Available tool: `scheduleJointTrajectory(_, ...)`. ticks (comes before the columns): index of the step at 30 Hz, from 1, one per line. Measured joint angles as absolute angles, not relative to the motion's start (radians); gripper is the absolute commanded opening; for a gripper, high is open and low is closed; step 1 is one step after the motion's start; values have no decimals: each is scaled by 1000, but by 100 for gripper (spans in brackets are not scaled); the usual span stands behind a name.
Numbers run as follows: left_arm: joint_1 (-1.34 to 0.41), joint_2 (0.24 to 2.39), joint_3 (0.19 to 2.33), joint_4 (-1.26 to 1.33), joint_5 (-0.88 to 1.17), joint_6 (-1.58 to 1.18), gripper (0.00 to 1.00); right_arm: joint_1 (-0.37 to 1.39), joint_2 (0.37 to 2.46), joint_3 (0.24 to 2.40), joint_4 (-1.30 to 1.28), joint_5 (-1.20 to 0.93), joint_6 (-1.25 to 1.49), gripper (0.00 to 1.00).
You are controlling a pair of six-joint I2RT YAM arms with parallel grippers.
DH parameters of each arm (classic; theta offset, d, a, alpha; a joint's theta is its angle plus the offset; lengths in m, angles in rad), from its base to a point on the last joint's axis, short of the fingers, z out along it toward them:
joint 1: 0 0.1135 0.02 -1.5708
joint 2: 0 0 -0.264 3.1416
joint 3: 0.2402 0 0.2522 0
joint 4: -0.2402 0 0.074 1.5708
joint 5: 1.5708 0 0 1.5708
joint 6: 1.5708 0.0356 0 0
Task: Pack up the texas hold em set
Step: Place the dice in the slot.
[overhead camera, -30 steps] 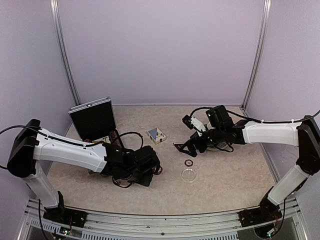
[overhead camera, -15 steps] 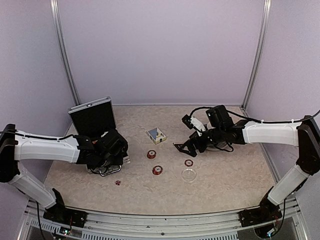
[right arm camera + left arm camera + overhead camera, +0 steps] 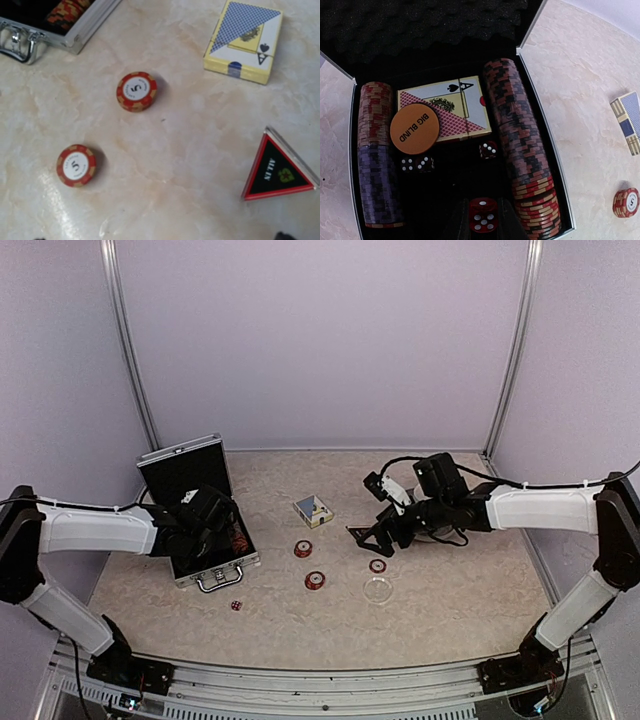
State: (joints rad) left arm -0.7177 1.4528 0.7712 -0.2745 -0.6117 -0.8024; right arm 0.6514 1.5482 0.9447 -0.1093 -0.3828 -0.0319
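My left hand (image 3: pixel 483 226) hangs over the open case (image 3: pixel 185 480) at the left of the worktop (image 3: pixel 450 590), closed tight on a red die (image 3: pixel 482 214) above the black lining, between the rows of chips already packed. My right hand (image 3: pixel 372 537) is spread wide and seems to hold nothing, though its fingers barely show in its own camera. Below it, out on the worktop, lie loose chips (image 3: pixel 136 91), a blue-backed card box (image 3: pixel 243 40), the black triangular marker (image 3: pixel 277 172) and a clear disc (image 3: pixel 378 589).
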Motion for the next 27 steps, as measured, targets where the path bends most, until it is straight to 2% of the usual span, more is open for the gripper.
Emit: scheduleJointTrajectory(27,-618,1524,771,-216,-606,-750,12,651,1525,921,-78,-389,-22,99)
